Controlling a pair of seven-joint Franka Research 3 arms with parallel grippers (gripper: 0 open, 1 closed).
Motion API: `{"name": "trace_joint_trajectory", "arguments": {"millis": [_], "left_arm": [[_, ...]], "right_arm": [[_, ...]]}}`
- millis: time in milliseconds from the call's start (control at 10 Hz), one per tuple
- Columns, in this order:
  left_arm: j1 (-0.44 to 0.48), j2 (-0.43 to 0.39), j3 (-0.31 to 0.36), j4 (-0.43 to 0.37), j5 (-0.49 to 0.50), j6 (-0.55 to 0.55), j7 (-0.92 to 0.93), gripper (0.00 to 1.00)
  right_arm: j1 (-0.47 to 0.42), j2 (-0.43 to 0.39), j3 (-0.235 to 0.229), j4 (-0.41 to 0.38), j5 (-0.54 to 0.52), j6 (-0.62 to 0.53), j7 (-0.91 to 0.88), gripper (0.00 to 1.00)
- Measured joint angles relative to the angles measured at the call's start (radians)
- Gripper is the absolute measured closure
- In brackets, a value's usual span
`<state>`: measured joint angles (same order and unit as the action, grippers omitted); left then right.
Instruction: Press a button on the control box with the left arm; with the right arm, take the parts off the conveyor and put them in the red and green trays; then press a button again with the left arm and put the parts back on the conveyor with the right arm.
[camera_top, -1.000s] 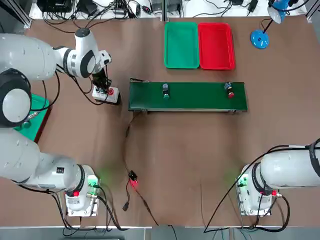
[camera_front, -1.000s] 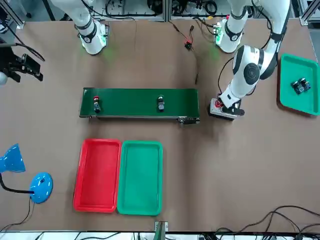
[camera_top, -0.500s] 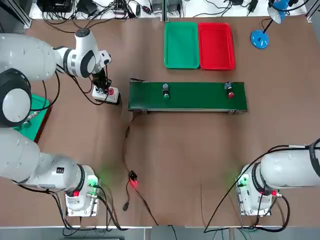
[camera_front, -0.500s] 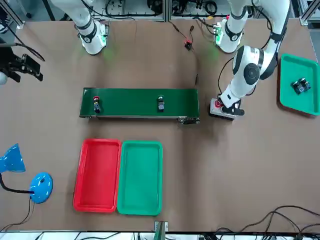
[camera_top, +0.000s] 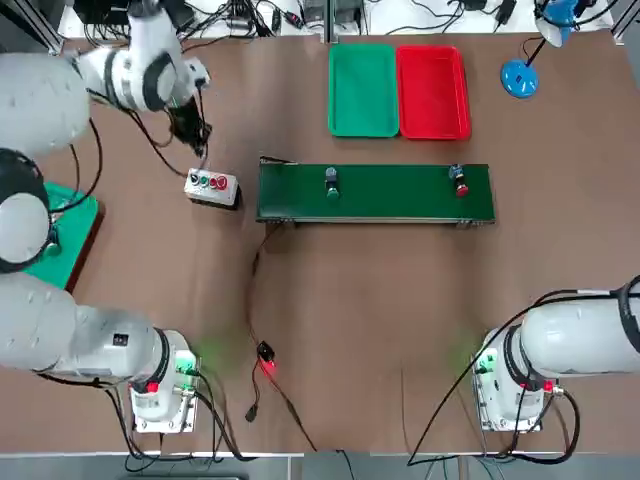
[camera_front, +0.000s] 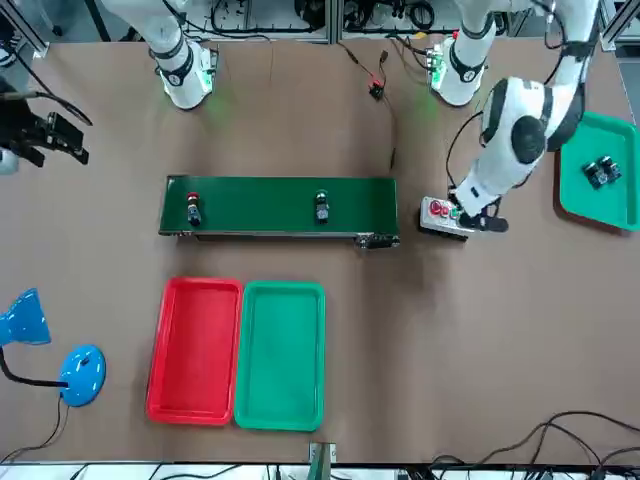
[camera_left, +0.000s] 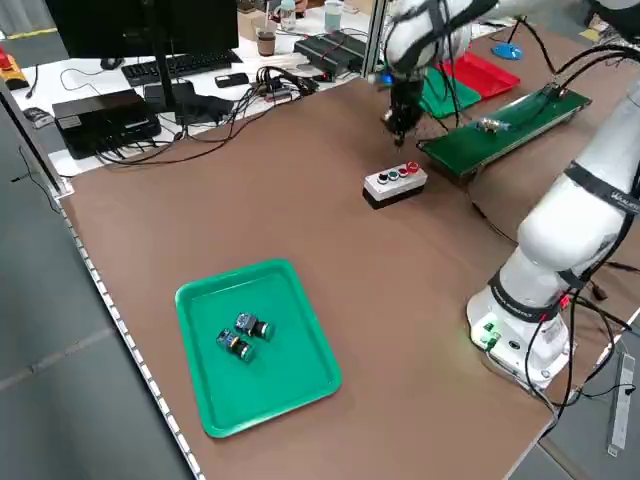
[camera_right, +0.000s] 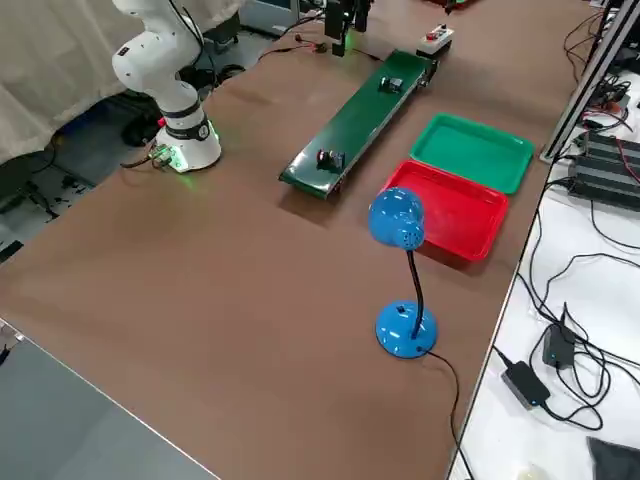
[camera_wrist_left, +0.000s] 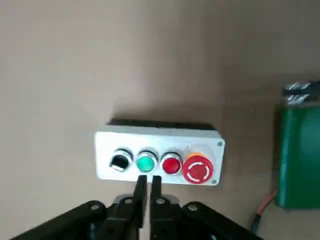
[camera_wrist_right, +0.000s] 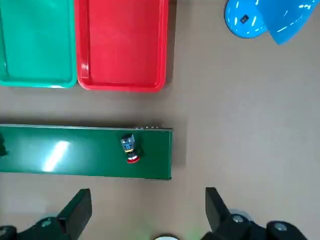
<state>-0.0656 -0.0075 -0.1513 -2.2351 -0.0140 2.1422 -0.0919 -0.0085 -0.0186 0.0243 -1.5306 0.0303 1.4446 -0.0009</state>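
Here the left gripper (camera_wrist_left: 146, 200) hangs above the table with its two fingers pressed together on nothing, just on the far side of the control box (camera_top: 211, 186), apart from it. The box sits on the brown table (camera_top: 350, 320) just beside the left end of the green conveyor (camera_top: 375, 192) and carries four buttons in a row (black, green, red, then a larger red one on a yellow base).

Two parts stand on the belt: one with a green base (camera_top: 331, 182) left of the middle, one with a red base (camera_top: 458, 180) near the right end. Beyond the conveyor, on the far side of the table, the green tray (camera_top: 363, 90) and the red tray (camera_top: 432, 92) lie side by side, touching.

The right gripper (camera_wrist_right: 147, 212) is held high over the right part of the table, fingers spread wide and holding nothing, looking down on the conveyor's right end and the two trays.
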Motion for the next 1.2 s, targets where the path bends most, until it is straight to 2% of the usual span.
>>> {"name": "trace_joint_trajectory", "arguments": {"millis": [200, 300, 500, 600, 1000, 1200], "left_arm": [[0.001, -0.015, 0.051, 0.165, 0.0, -0.056, 0.001, 0.52], [0.002, -0.014, 0.079, 0.249, 0.0, -0.109, 0.002, 0.39], [0.001, -0.006, 0.137, 0.4, 0.0, -0.188, 0.011, 0.08], [0.001, -0.003, 0.154, 0.455, 0.0, -0.205, 0.012, 0.0], [0.001, 0.001, 0.179, 0.639, 0.0, -0.402, 0.029, 0.0], [0.003, 0.001, 0.196, 0.663, -0.031, -0.44, 0.083, 0.0]], "right_arm": [[0.014, 0.011, 0.007, -0.017, 0.001, 0.0, 0.0, 0.0], [0.03, 0.018, 0.008, -0.031, 0.001, 0.002, 0.0, 0.0], [0.057, 0.037, 0.009, -0.085, 0.001, 0.047, 0.0, 0.0], [0.064, 0.043, 0.009, -0.142, 0.001, 0.103, 0.0, 0.0], [0.113, 0.048, 0.011, -0.427, 0.001, 0.387, -0.001, 0.0], [0.144, 0.048, 0.013, -0.591, 0.001, 0.58, -0.004, 0.0]]}}
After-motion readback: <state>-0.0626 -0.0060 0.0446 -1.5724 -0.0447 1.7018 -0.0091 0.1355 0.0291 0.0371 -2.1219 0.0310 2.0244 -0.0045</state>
